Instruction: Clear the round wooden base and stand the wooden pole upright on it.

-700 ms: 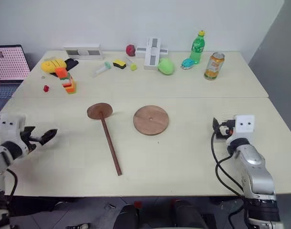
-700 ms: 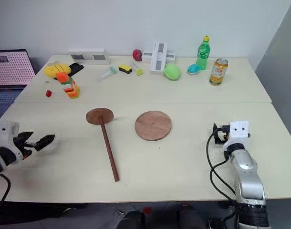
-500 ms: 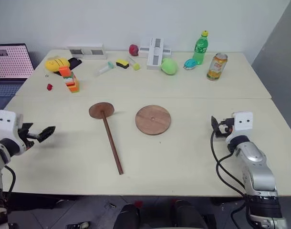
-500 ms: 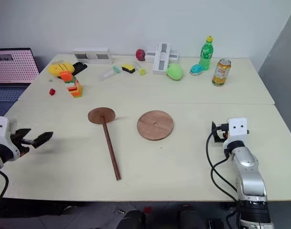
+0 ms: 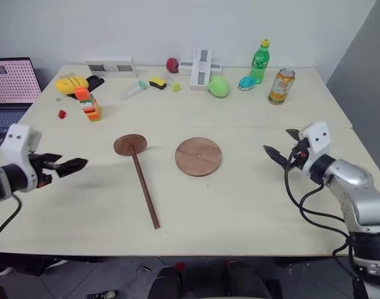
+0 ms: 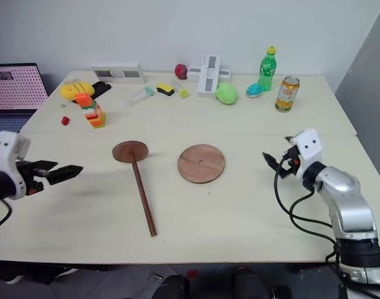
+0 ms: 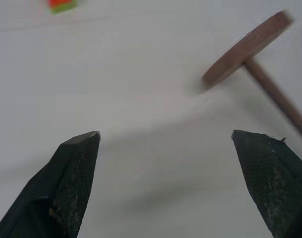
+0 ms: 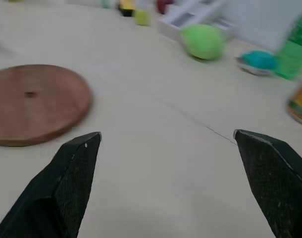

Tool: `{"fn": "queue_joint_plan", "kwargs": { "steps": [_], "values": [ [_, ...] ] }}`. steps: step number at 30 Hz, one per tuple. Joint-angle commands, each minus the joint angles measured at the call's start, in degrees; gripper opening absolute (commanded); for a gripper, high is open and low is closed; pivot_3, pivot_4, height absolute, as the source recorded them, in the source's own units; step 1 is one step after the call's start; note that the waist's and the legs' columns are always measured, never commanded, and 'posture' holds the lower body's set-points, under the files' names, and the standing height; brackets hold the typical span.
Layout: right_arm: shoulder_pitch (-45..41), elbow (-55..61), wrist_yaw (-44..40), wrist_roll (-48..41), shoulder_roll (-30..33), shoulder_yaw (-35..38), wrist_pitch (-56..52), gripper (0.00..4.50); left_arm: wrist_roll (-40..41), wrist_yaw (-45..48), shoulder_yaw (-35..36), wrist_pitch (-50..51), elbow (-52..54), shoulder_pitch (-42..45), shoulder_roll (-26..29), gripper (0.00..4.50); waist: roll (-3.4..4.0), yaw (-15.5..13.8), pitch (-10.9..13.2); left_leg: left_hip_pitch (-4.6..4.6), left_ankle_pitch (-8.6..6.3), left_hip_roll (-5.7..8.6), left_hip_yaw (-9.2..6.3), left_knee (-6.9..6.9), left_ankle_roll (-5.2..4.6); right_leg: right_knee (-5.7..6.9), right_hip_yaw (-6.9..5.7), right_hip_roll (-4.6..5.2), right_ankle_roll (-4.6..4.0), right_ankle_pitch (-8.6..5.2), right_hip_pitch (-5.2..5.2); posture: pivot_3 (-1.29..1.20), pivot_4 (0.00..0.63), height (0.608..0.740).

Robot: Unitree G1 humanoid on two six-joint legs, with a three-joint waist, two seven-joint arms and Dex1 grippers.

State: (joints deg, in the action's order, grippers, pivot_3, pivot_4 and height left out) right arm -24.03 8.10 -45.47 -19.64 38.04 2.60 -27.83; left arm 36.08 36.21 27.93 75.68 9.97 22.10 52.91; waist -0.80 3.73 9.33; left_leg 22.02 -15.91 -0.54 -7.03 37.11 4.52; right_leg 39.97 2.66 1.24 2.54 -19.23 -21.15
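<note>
The round wooden base point(image 5: 198, 156) lies flat at the table's middle, a small hole in its centre and nothing on it; it is also in the right wrist view point(image 8: 32, 101). The wooden pole point(image 5: 144, 187) lies flat to its left, with its small end disc point(image 5: 129, 144) on the far end. My left gripper point(image 5: 75, 165) hovers open over the table left of the pole, pointing at it; the left wrist view shows the pole's disc point(image 7: 245, 49) ahead of the fingers. My right gripper point(image 5: 278, 141) is open to the right of the base, pointing toward it.
Along the table's back edge stand a green bottle point(image 5: 258, 61), a drink can point(image 5: 279, 85), a green ball point(image 5: 218, 86), a white cross-shaped block point(image 5: 199, 65), a yellow toy point(image 5: 71, 83) and an orange-green block stack point(image 5: 89, 107). A laptop point(image 5: 12, 81) sits far left.
My left gripper has moved right, toward the pole. My right gripper has lifted and swung to point left at the base. Base and pole have not moved.
</note>
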Motion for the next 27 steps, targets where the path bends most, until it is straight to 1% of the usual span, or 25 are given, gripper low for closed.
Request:
{"fn": "queue_joint_plan", "kwargs": {
  "steps": [1,3,5,6,7,8,9,11,12,13,15,17,19,23,27],
  "values": [
    [-4.0,-0.6,-6.8,-3.0,2.2,-1.1,-1.6,4.50,2.3,-10.3,6.8,16.4,8.3,7.4,-6.8,4.44,-0.07,0.0,0.0,0.01,0.00,0.01,-0.01,0.01,0.01,0.02,-0.01,-0.01,0.00,0.00,0.00,0.00,0.150,0.740],
    [-6.9,-2.6,-10.1,-2.8,3.0,-2.8,-1.1,4.50,6.9,-18.6,3.6,16.8,9.3,7.5,-8.5,4.44,-0.08,0.2,0.0,0.05,0.00,-0.03,-0.04,0.08,0.00,0.04,-0.05,-0.05,0.00,0.00,-0.01,0.00,0.150,0.740],
    [-9.4,-4.2,-12.7,-3.0,3.3,-3.9,-1.3,4.50,9.1,-28.1,2.0,16.8,10.9,8.3,-11.5,4.44,-0.07,0.5,0.0,0.02,0.00,-0.05,0.00,0.05,0.01,0.03,0.04,-0.02,-0.01,0.00,-0.02,0.00,0.150,0.740],
    [-10.6,-4.5,-14.5,-3.9,3.5,-4.3,-2.1,4.50,7.2,-35.5,2.6,16.8,11.7,9.5,-15.8,4.44,-0.08,0.5,0.0,0.00,0.00,-0.05,-0.01,0.05,0.01,0.03,0.04,0.00,-0.01,0.00,-0.02,0.00,0.150,0.740],
    [-11.8,-4.6,-16.6,-4.9,4.0,-4.7,-3.0,4.50,5.5,-44.7,4.6,16.8,12.0,10.6,-22.0,4.44,-0.07,0.4,0.0,0.02,0.00,-0.07,-0.03,0.07,0.01,0.02,0.02,0.00,-0.01,0.01,-0.02,0.00,0.150,0.740],
    [-13.0,-4.6,-18.5,-5.7,4.5,-5.0,-4.1,4.50,5.3,-51.9,5.4,16.8,12.3,11.5,-26.4,4.44,-0.06,-0.1,0.0,0.02,0.00,-0.03,-0.03,0.10,0.01,0.06,0.01,0.05,-0.01,0.01,-0.01,0.00,0.150,0.740],
    [-14.2,-4.6,-20.0,-6.7,4.9,-5.1,-5.6,4.50,6.7,-58.3,6.1,16.8,12.6,12.7,-31.0,4.44,-0.08,-0.2,0.0,0.07,0.00,-0.02,-0.01,0.24,0.01,0.05,0.01,0.08,0.00,0.01,0.01,0.00,0.150,0.740],
    [-16.6,-4.5,-21.7,-8.2,5.4,-5.4,-8.5,4.50,9.2,-68.6,7.0,16.8,13.2,15.9,-39.3,4.44,-0.21,-0.6,0.0,0.47,-0.05,-0.04,-0.15,0.80,0.00,0.10,-0.15,0.02,0.01,0.02,-0.05,0.00,0.150,0.740],
    [-17.8,-4.3,-22.1,-8.8,5.6,-5.5,-9.9,4.50,9.7,-73.3,8.1,16.8,13.3,18.1,-43.8,4.44,-0.26,-0.8,0.0,0.61,-0.05,-0.01,-0.20,0.84,0.01,0.07,-0.18,0.05,0.01,0.03,-0.15,0.00,0.150,0.740],
    [-18.7,-4.2,-22.4,-9.4,5.8,-5.6,-11.3,4.50,10.4,-77.1,8.9,16.8,12.9,20.0,-46.9,4.44,-0.28,-1.2,0.0,0.75,-0.03,-0.01,-0.26,0.92,0.03,0.07,-0.22,0.07,0.02,0.04,-0.21,0.00,0.150,0.740],
    [-19.8,-3.6,-22.6,-10.3,5.9,-5.5,-13.6,4.50,11.6,-84.1,10.9,16.8,11.6,23.7,-51.3,4.44,-0.31,-1.9,0.0,0.86,-0.02,0.10,-0.22,0.96,0.06,0.02,-0.23,0.15,0.06,0.06,-0.25,0.00,0.150,0.740],
    [-20.7,-2.5,-22.3,-11.4,6.0,-5.2,-16.2,4.50,11.5,-89.8,12.8,16.8,8.8,28.2,-53.4,4.44,-0.31,-2.1,0.0,0.86,-0.02,0.16,-0.19,0.94,0.07,-0.03,-0.22,0.17,0.07,0.07,-0.24,0.00,0.150,0.740],
    [-20.8,-1.4,-22.0,-12.0,6.2,-4.9,-17.6,4.50,13.0,-94.0,13.7,16.8,6.3,30.7,-53.1,4.44,-0.32,-2.1,0.0,0.86,-0.02,0.17,-0.15,0.91,0.07,-0.05,-0.20,0.18,0.08,0.06,-0.24,0.00,0.150,0.740],
    [-20.3,0.2,-20.6,-13.4,6.1,-3.7,-19.8,4.50,17.3,-101.8,15.2,16.8,2.6,32.9,-52.2,4.44,-0.32,-2.0,0.0,0.83,-0.02,0.16,-0.05,0.87,0.08,-0.03,-0.11,0.18,0.08,0.06,-0.28,0.00,0.150,0.740],
    [-19.2,2.3,-19.4,-14.4,6.3,-2.9,-20.9,4.50,25.0,-107.9,14.4,16.8,-0.6,33.3,-49.8,4.44,-0.33,-2.1,0.0,0.84,-0.01,0.16,-0.07,0.89,0.09,0.00,-0.13,0.17,0.08,0.06,-0.30,0.00,0.150,0.740]
  ]
}}
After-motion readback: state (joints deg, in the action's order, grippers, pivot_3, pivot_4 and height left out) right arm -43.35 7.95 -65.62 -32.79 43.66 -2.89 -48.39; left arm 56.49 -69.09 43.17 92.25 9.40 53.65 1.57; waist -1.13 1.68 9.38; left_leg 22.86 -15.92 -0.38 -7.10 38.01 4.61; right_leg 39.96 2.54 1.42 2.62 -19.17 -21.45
